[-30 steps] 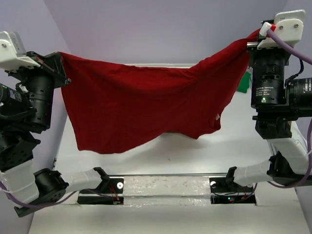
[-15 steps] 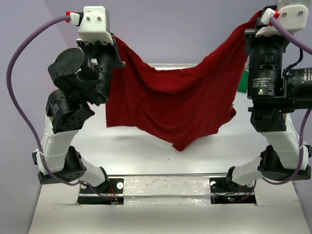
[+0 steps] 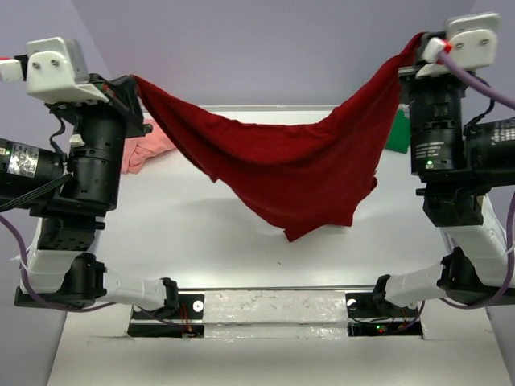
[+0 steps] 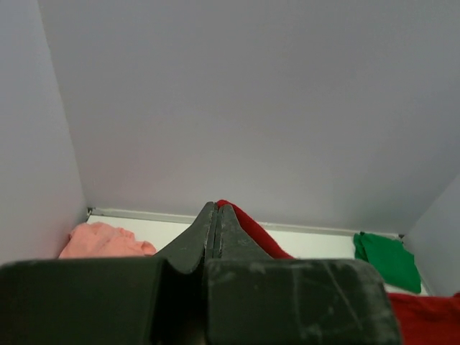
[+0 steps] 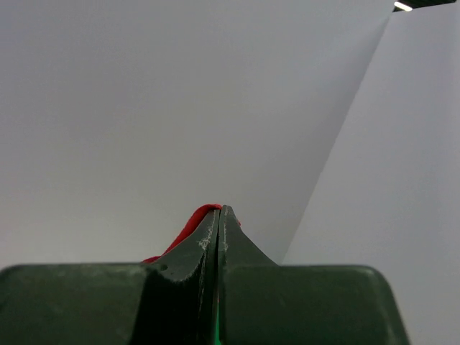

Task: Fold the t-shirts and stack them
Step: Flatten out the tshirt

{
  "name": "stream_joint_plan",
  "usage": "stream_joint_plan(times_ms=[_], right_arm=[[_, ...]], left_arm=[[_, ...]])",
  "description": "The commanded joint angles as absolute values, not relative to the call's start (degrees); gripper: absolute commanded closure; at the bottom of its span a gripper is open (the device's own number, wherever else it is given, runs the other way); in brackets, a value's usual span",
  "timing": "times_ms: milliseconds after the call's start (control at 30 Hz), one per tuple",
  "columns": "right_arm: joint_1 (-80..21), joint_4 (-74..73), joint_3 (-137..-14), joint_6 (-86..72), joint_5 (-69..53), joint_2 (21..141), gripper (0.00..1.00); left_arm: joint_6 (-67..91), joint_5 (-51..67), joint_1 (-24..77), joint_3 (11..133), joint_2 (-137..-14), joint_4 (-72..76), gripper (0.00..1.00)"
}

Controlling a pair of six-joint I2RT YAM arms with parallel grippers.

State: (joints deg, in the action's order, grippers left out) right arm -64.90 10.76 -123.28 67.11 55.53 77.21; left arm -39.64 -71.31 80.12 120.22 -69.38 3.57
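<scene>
A dark red t-shirt [image 3: 290, 173] hangs in the air between both arms, sagging to a point above the middle of the table. My left gripper [image 3: 133, 80] is shut on its left edge, and the red cloth [image 4: 248, 224] shows beside the closed jaws. High at the right, my right gripper [image 3: 416, 50] is shut on the other edge, with red cloth [image 5: 188, 223] bulging at its tips. The salmon-pink t-shirt [image 3: 145, 149] lies crumpled at the back left. The green t-shirt [image 3: 399, 133] lies at the back right, mostly hidden behind the right arm.
The white table [image 3: 201, 241] is walled by pale panels at the back and sides. Both arm bases [image 3: 273, 310] sit at the near edge. In the left wrist view the pink shirt [image 4: 104, 241] and the green shirt [image 4: 388, 259] lie against the back wall.
The left arm swung in toward the middle and has come back out to the left, pulling the red shirt wider again. The pink shirt now shows. The right arm barely moved.
</scene>
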Motion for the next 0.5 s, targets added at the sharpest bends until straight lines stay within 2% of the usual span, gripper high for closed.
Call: stream_joint_plan(times_ms=[0, 67, 100, 233, 333, 467], right_arm=[[-61.9, 2.1, -114.7, 58.6, 54.4, 73.9, 1.00], [-59.3, -3.5, -110.2, 53.6, 51.3, 73.0, 1.00], [-57.5, -4.5, -108.5, 48.7, 50.2, 72.3, 1.00], [-49.4, -9.6, -102.7, 40.3, 44.2, 70.8, 1.00], [-45.4, -13.0, -102.0, 35.4, 42.3, 69.8, 1.00], [-39.4, -16.1, -99.8, 32.3, 38.9, 67.6, 1.00]], left_arm=[[-27.2, -64.7, 73.6, 116.3, -67.4, -2.6, 1.00], [-14.5, -56.8, 65.9, 117.8, -69.7, -15.4, 1.00], [-11.1, -48.9, 57.3, 117.8, -70.5, -18.6, 1.00], [-4.6, -35.4, 41.5, 109.5, -70.0, -19.4, 1.00], [-1.5, -25.2, 29.2, 108.9, -71.4, -21.6, 1.00], [-0.6, -22.6, 25.1, 104.9, -69.6, -19.9, 1.00]])
